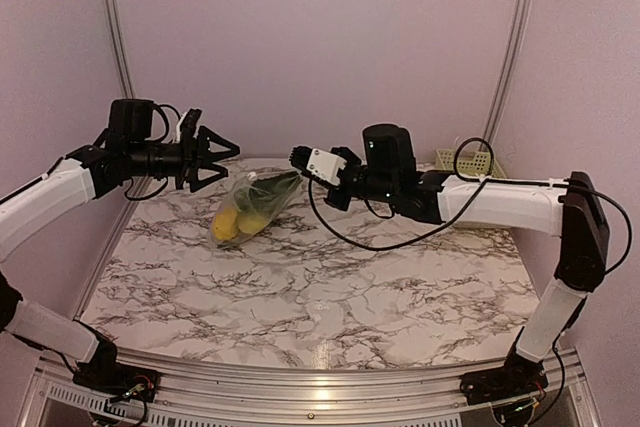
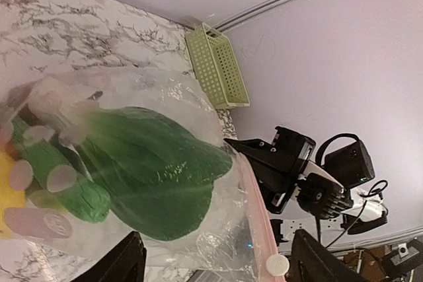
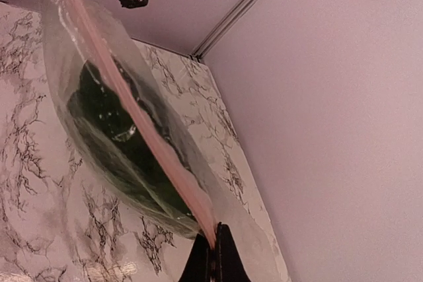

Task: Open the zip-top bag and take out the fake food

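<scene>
Obstacles: zip-top bag (image 1: 255,205) ctr-rear, basket (image 1: 472,162) rear-R corner.

Lilac booth, marble-print surface.
Surface (image 1: 300,287): white with grey veining, fills centre and lower frame; glare spot (image 1: 325,352) low centre. Plain lilac walls (image 1: 320,27) behind and both sides. Two slim metal rails climb the back: one rail (image 1: 113,17) upper left, other rail (image 1: 511,37) upper right. Aluminium frame (image 1: 300,392) along bottom edge. Pale green slatted basket (image 1: 470,161) at right, far corner.

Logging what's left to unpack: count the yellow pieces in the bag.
2: both low in the zip-top bag, a lemon at its lower left end, a yellow-orange piece just right of it. More may hide behind the leafy green.
</scene>
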Controlling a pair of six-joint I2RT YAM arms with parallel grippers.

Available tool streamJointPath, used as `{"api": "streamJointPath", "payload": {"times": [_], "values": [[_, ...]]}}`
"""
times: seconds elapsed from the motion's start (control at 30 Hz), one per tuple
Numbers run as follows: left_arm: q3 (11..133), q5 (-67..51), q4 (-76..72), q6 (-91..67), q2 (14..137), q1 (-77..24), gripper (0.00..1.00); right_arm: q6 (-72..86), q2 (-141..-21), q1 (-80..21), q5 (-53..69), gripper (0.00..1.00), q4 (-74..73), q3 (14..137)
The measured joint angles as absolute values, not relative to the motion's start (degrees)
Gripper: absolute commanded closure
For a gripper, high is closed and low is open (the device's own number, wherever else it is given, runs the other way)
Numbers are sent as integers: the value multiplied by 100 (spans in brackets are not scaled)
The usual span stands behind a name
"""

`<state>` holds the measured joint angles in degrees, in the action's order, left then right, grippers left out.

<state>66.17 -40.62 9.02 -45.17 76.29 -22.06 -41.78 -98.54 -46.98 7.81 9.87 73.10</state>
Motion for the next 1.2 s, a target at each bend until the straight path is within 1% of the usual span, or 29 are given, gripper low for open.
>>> {"api": "streamJointPath", "payload": {"times": [0.03, 0.1, 0.27, 0.4, 0.53, 0.73, 0.87, 0.9, 0.93, 0.97, 1.03, 1.2], "values": [[6595, -3966, 919, -4397, 7518, -2082, 10, -4084, -9835, -4696, 825, 100, 851, 7441], [6458, -3732, 875, -4115, 7247, -1892, 7, -3887, -9824, -4696, 893, 100, 539, 7723], [5734, -3146, 569, -3251, 6281, -1813, 7, -3345, -9828, -4685, 987, 100, -395, 8403], [5175, -2969, 250, -2615, 5616, -1896, 8, -2899, -9891, -4659, 943, 100, -1087, 8969], [4877, -2794, 93, -2086, 5229, -2349, 9, -2458, -10001, -4657, 770, 100, -1640, 9465], [4694, -2469, -340, -1763, 5159, -3151, 13, -1817, -10370, -4707, 141, 100, -2375, 10318], [4639, -2220, -720, -1645, 5430, -3708, 18, -1492, -10545, -4775, -274, 100, -2707, 10626], [4639, -2154, -834, -1614, 5548, -3826, 20, -1428, -10571, -4805, -377, 100, -2786, 10663], [4639, -2075, -937, -1594, 5662, -3911, 25, -1361, -10595, -4836, -456, 100, -2858, 10694], [4630, -1997, -1044, -1586, 5763, -3968, 30, -1313, -10615, -4866, -513, 100, -2908, 10713], [4604, -1824, -1256, -1590, 5916, -4027, 36, -1227, -10619, -4904, -567, 100, -2971, 10722], [4604, -1422, -1695, -1444, 6259, -4058, 44, -1085, -10619, -4928, -574, 100, -3068, 10783]]}}
